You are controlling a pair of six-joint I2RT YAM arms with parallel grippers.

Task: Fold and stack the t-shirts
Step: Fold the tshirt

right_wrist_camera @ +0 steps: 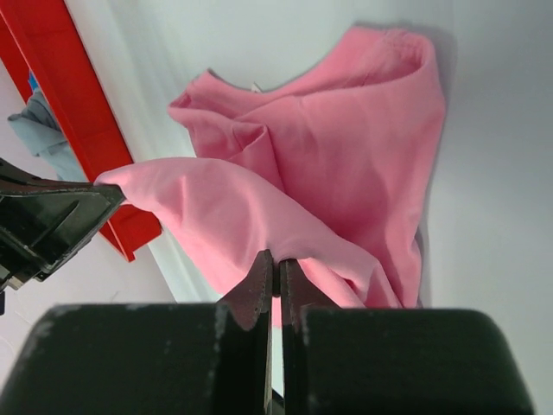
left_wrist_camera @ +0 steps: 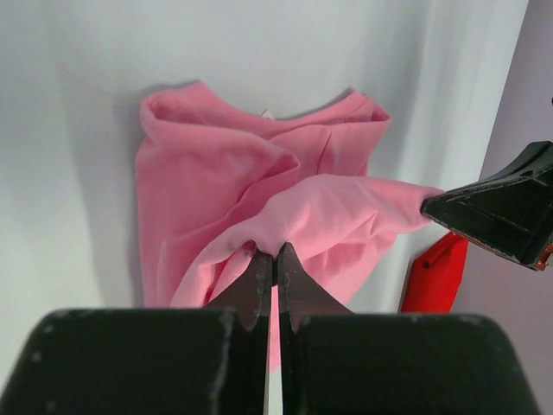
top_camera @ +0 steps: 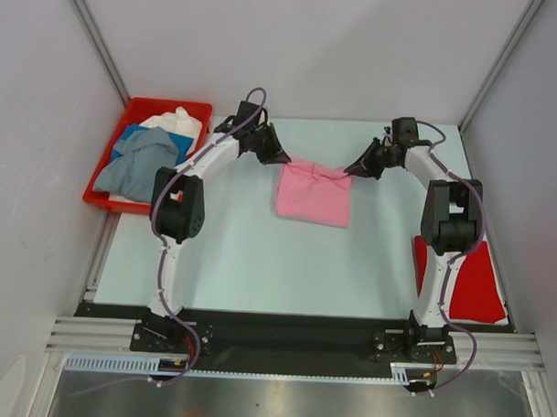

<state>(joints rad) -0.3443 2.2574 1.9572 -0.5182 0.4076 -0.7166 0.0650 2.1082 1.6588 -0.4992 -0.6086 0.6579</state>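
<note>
While a light pink t-shirt (top_camera: 313, 196) hangs stretched over the table (top_camera: 259, 254), well right of the red bin (top_camera: 168, 102), the left gripper (top_camera: 278, 156) and right gripper (top_camera: 353, 168) each pinch its raised edge, jaws clenched. The bin holds a grey-blue t-shirt (top_camera: 138, 162), a blue t-shirt (top_camera: 135, 133) and a white t-shirt (top_camera: 176, 121). A red t-shirt (top_camera: 482, 280) lies farthest right of the bin, partly behind the right arm. What may be a collar label is unreadable.

1. Bright, even light; the pink t-shirt (top_camera: 313, 193) is sharp in every view.
2. A soft grey shadow lies left of it in the left wrist view.
3. Glare on the steel sheet (top_camera: 281, 403) well below it.
</note>
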